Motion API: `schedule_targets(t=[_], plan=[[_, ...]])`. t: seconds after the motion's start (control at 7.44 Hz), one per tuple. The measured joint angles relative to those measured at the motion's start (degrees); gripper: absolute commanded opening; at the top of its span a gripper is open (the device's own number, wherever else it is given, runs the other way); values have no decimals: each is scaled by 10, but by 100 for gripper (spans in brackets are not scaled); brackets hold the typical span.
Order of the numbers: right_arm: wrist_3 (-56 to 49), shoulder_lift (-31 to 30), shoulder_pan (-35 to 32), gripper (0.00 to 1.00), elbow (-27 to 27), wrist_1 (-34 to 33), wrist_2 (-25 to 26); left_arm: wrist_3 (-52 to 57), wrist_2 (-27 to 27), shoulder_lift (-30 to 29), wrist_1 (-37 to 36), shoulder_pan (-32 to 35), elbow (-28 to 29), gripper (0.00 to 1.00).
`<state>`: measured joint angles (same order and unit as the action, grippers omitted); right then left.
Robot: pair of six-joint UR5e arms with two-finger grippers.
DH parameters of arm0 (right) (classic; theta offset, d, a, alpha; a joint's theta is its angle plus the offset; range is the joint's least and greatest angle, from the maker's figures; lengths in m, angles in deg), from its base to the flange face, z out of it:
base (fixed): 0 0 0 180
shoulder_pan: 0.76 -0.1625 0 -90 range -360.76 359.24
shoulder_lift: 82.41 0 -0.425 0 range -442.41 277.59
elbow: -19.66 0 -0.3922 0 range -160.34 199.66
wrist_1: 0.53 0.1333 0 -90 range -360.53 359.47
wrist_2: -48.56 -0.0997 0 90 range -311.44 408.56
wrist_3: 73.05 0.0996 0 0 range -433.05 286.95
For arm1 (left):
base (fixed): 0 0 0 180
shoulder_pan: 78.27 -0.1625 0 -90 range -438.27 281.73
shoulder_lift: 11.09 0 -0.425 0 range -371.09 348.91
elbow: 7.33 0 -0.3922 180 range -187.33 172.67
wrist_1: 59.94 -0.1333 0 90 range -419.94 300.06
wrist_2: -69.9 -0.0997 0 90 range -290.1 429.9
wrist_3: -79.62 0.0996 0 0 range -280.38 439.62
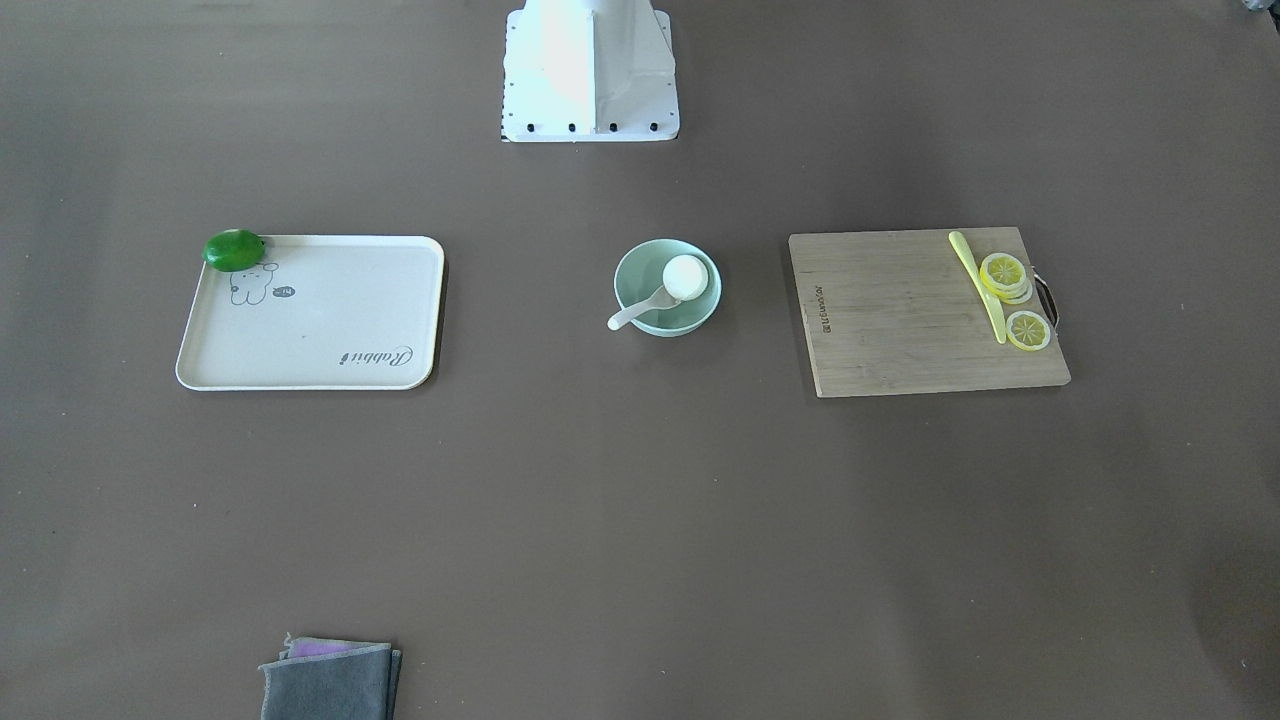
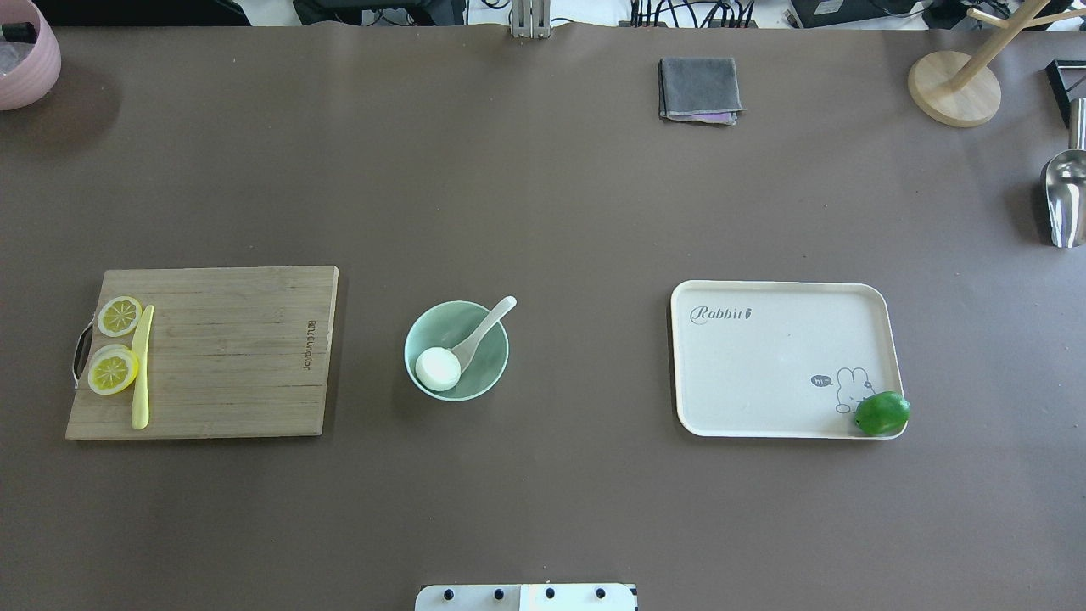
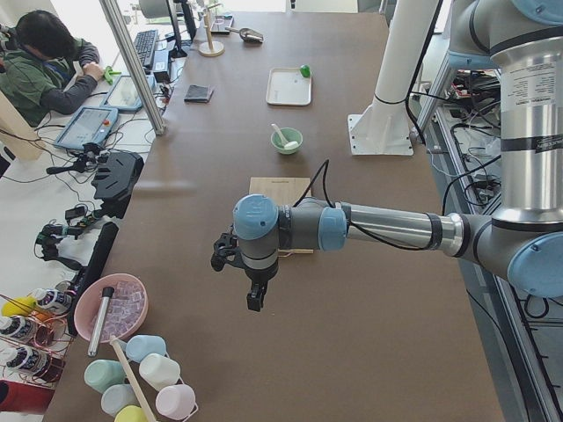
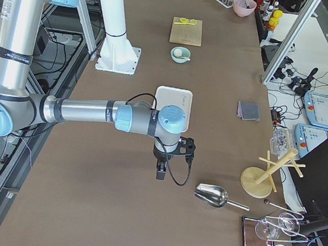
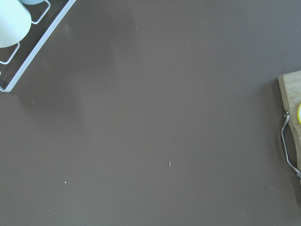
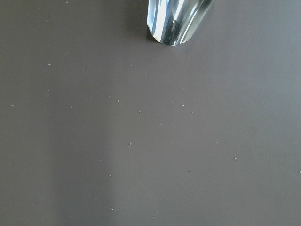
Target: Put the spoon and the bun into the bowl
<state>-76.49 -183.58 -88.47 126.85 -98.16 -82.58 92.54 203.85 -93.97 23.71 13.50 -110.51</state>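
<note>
The mint-green bowl [image 2: 492,363] stands at the table's middle, also in the front-facing view [image 1: 694,316]. The white bun [image 2: 438,368] lies inside it. The white spoon [image 2: 484,327] has its scoop in the bowl and its handle resting over the rim. Both show in the front-facing view: the bun [image 1: 685,276] and the spoon [image 1: 638,311]. My left gripper [image 3: 255,301] hangs over bare table beyond the cutting board, far from the bowl. My right gripper [image 4: 160,173] hangs near the metal scoop, far from the bowl. I cannot tell whether either is open or shut.
A wooden cutting board [image 2: 229,356] with lemon slices [image 2: 113,371] and a yellow knife [image 2: 141,365] lies left of the bowl. A cream tray [image 2: 764,365] with a green fruit [image 2: 881,413] lies right. A grey cloth [image 2: 699,89] and a metal scoop [image 2: 1065,199] lie farther off.
</note>
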Motion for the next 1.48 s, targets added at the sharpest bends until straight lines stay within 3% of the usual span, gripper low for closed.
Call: schedule_targets(t=[1.48], plan=[[-4,0,7,100,0,1,-6,0,1,9,0,0,-2,98]])
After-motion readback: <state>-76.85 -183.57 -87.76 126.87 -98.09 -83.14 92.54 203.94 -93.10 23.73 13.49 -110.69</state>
